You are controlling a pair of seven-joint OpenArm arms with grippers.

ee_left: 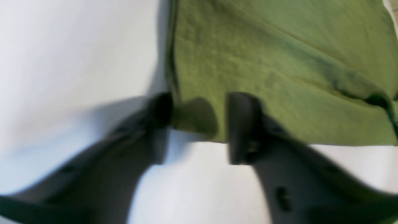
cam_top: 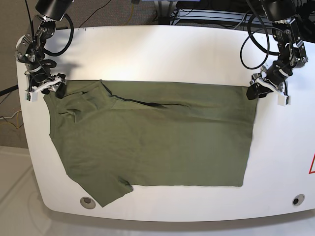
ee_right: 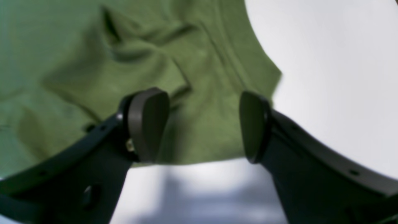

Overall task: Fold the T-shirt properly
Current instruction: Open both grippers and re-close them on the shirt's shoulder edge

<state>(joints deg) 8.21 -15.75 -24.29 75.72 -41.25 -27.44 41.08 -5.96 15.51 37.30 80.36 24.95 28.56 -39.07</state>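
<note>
The olive-green T-shirt point(cam_top: 157, 137) lies flat on the white table point(cam_top: 172, 49), top edge straight, one sleeve pointing to the front left. My left gripper point(cam_top: 257, 91) sits at the shirt's top right corner. In the left wrist view the T-shirt point(ee_left: 279, 62) has that corner lying between the parted fingers of the left gripper point(ee_left: 199, 107), which is open. My right gripper point(cam_top: 50, 89) is at the top left corner by the collar. The right wrist view shows the right gripper point(ee_right: 205, 124) wide open, astride the edge of the T-shirt point(ee_right: 93, 62).
Two round holes point(cam_top: 87, 200) point(cam_top: 295, 200) sit near the table's front edge. A red mark point(cam_top: 311, 164) shows at the right edge. Cables point(cam_top: 206, 12) run behind the table. Both arm bases stand at the back corners.
</note>
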